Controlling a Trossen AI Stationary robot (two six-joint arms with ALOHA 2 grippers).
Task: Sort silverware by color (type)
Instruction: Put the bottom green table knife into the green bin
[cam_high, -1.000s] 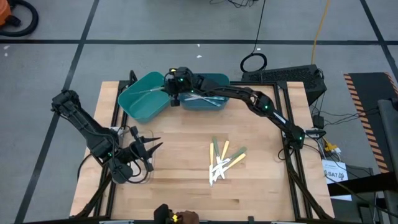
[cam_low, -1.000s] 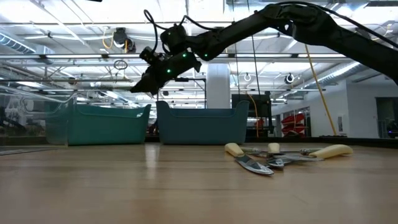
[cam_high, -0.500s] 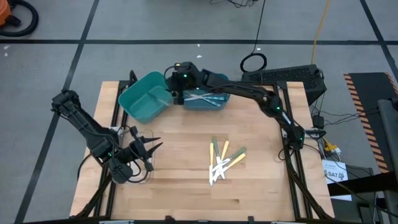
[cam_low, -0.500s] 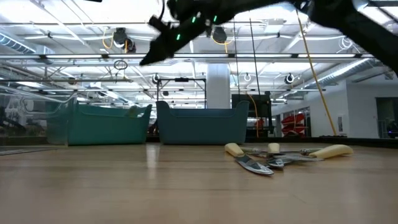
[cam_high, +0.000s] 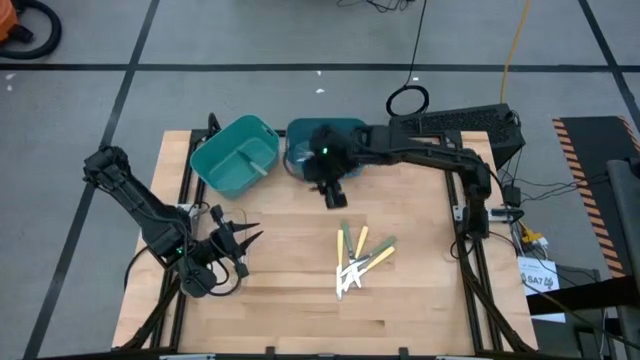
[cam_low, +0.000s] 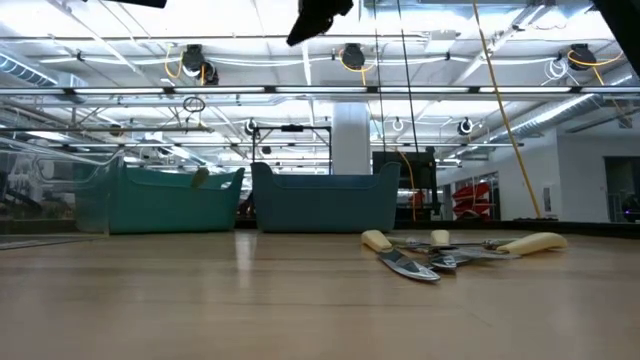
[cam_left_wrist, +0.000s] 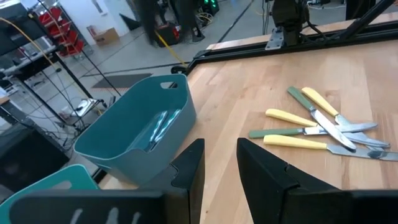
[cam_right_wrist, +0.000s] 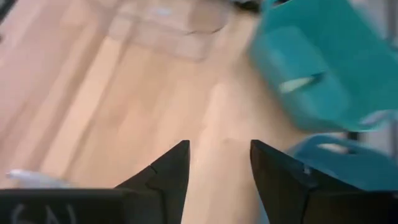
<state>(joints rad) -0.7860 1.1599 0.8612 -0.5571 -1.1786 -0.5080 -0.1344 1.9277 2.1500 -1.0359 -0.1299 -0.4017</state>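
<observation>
Right tool (cam_high: 331, 196) off bins (now empty)

Wooden table (cam_high: 290, 300) carries two bins at its far edge: a lighter teal bin (cam_high: 222, 165), turned at an angle, just beside a darker blue-teal bin (cam_high: 300, 135). Grey floor (cam_high: 120, 60) with dark lines surrounds; yellow cable (cam_high: 515, 40) trails across it.

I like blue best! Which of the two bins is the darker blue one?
The darker blue bin sits right of the lighter teal bin, next to the right tool.
</observation>
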